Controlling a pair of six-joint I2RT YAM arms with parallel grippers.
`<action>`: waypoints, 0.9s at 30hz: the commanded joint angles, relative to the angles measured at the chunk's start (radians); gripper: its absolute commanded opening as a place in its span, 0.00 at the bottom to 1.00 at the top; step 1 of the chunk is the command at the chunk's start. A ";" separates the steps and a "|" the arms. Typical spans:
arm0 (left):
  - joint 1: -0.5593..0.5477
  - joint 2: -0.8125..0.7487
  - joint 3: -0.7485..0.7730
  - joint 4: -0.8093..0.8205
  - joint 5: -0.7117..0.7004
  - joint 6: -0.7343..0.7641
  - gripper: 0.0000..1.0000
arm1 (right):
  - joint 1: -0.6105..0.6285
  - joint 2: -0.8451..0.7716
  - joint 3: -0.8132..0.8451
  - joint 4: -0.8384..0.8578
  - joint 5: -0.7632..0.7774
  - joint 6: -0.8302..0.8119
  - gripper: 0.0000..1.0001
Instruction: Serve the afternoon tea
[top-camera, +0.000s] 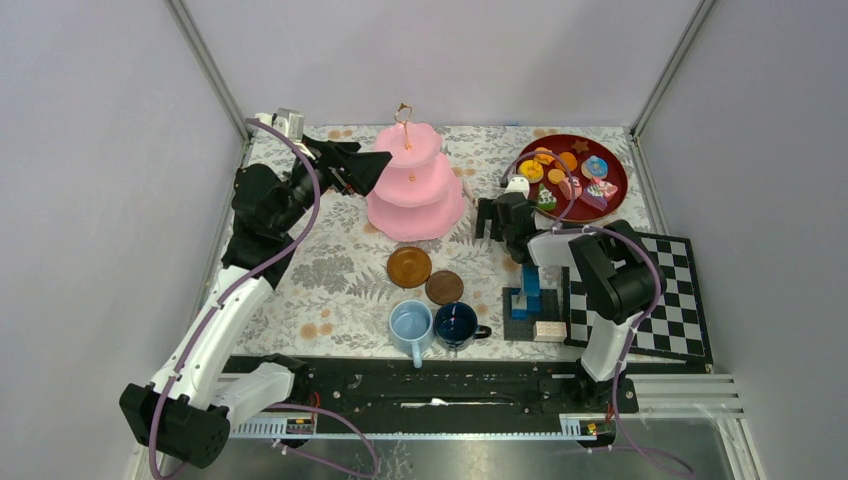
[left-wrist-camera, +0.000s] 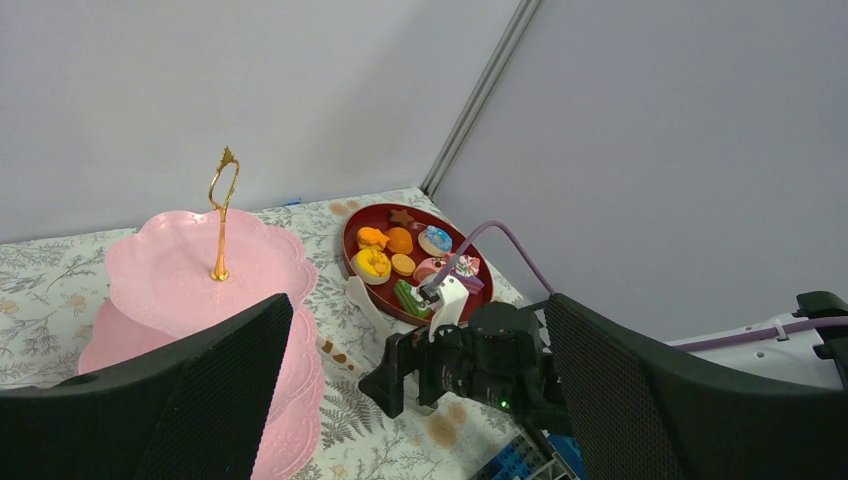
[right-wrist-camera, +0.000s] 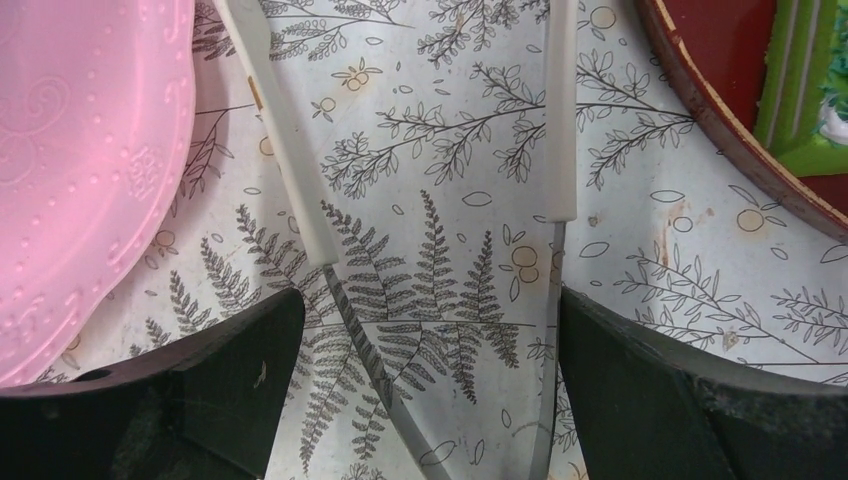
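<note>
The pink three-tier stand (top-camera: 410, 190) with a gold loop (top-camera: 404, 112) stands at the back middle; it also shows in the left wrist view (left-wrist-camera: 190, 275). Toy pastries (top-camera: 565, 172) lie on a dark red tray (top-camera: 618, 180). Two brown saucers (top-camera: 409, 266) (top-camera: 444, 287) and a light-blue mug (top-camera: 411, 326) and a dark-blue mug (top-camera: 456, 325) sit in front. My left gripper (top-camera: 368, 170) is open and empty beside the stand's left side. My right gripper (top-camera: 492, 217) is open, low between stand and tray, its fingers (right-wrist-camera: 200, 380) either side of white-handled tongs (right-wrist-camera: 290, 170) lying on the cloth.
A blue building-block stack (top-camera: 529, 292) on a dark plate and a black-and-white chequered board (top-camera: 650, 300) lie at the front right. The table has a fern-patterned cloth (top-camera: 330, 270). Grey walls and metal posts close in the back and sides.
</note>
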 joint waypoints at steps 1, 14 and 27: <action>-0.003 0.000 -0.001 0.053 0.002 0.005 0.99 | 0.018 0.056 0.024 0.019 0.088 -0.010 1.00; -0.003 0.004 -0.003 0.053 0.003 0.002 0.99 | 0.036 0.070 0.046 -0.016 0.139 -0.012 0.95; -0.003 0.008 -0.004 0.058 0.004 -0.001 0.99 | 0.036 0.071 0.043 -0.040 0.107 -0.010 0.93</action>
